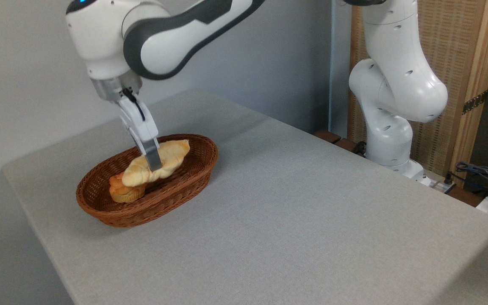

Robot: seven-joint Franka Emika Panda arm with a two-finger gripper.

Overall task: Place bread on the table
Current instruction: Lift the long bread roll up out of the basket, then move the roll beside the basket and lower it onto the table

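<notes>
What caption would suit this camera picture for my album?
Robot gripper lifts a long pale bread out of a wicker basket, leaving a small orange-brown bun inside.

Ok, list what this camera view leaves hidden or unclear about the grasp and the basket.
- The gripper: its far finger sits behind the bread, so the grip on that side is unseen.
- The bun: its top is covered by the lifted bread.
- The basket: part of its floor is hidden by its near wall and the bread.
- The arm: its upper links are cut off by the top edge.
- The table: its near right corner runs out of frame.
</notes>
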